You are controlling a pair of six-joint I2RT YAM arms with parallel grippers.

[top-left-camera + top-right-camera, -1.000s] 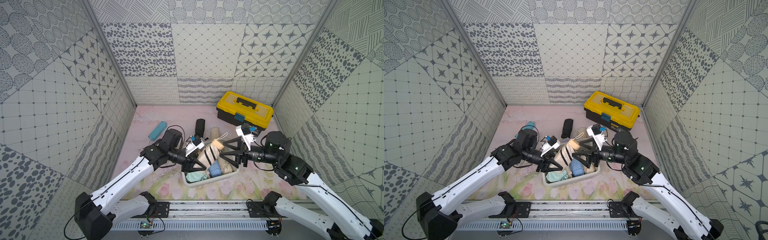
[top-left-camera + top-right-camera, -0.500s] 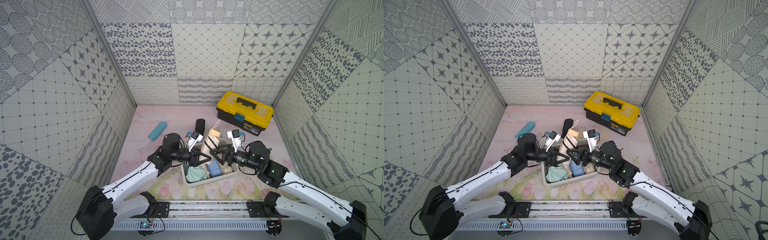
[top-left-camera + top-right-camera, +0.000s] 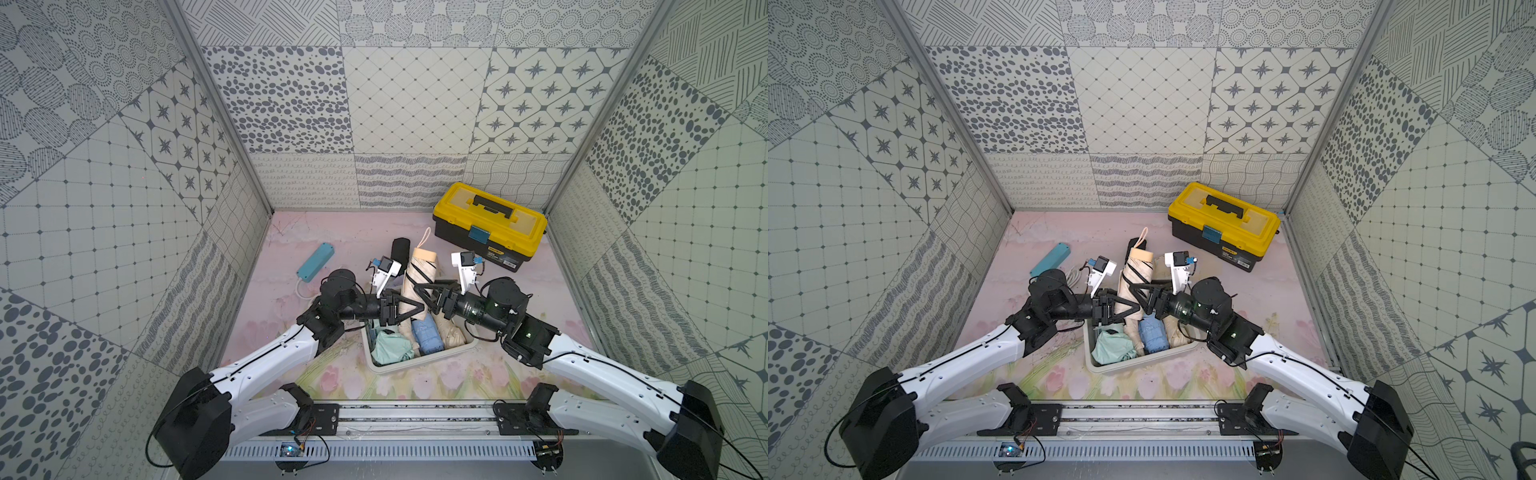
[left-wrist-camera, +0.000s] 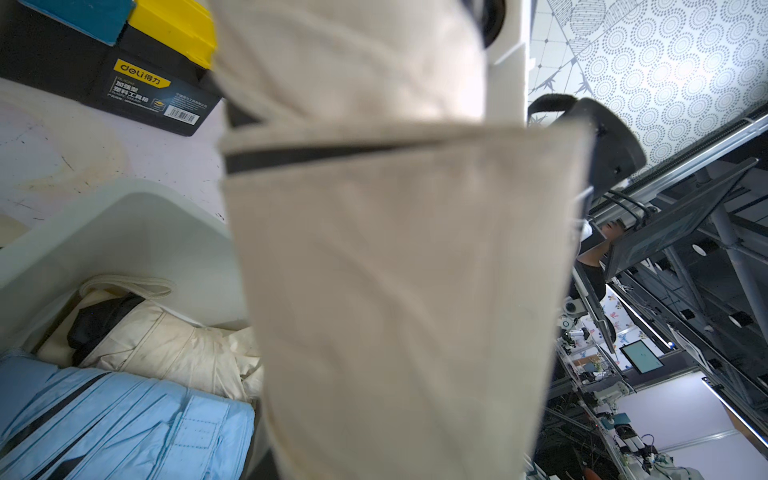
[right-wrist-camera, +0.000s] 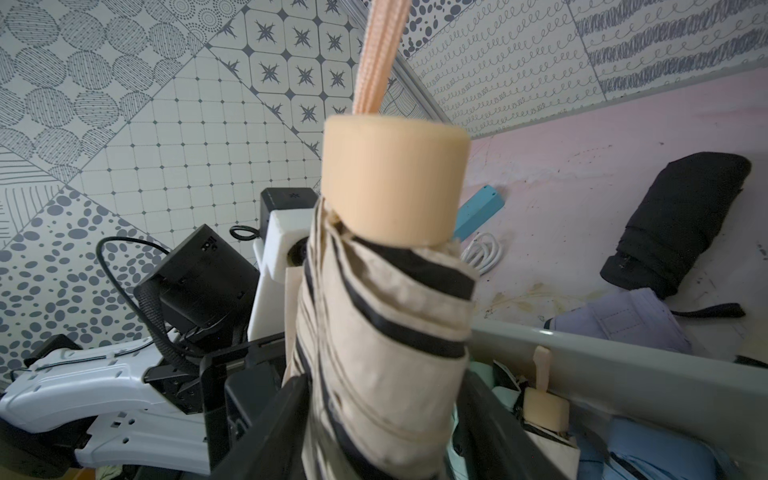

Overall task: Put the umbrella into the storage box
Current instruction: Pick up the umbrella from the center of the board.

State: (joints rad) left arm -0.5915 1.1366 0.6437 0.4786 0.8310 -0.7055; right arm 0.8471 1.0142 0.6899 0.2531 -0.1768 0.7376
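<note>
Here the left gripper (image 3: 410, 308) is clamped across the folded umbrella (image 3: 422, 268) from 9 o'clock. The right gripper (image 3: 424, 291) meets it from 3 o'clock, its black fingers (image 5: 272, 422) closing on both sides of the fabric. The umbrella is a soft, creased beige roll with black stripes, capped by a smooth peach cylindrical handle (image 5: 395, 183) with a ribbed strap (image 5: 376, 54). It stands tilted, handle toward 12 o'clock, with its lower end in the air above the storage box (image 3: 419, 368), a white smooth-walled tub with rounded corners at 6 o'clock of the grippers. Packed inside are a mint-green umbrella (image 3: 390, 349), a blue umbrella (image 3: 426, 338) and a second beige umbrella (image 3: 451, 334). From the box, a black umbrella (image 3: 400, 249) lies at 12 o'clock, a teal power strip (image 3: 316, 262) at 10 and a yellow-lidded toolbox (image 3: 490, 224) at 1.
</note>
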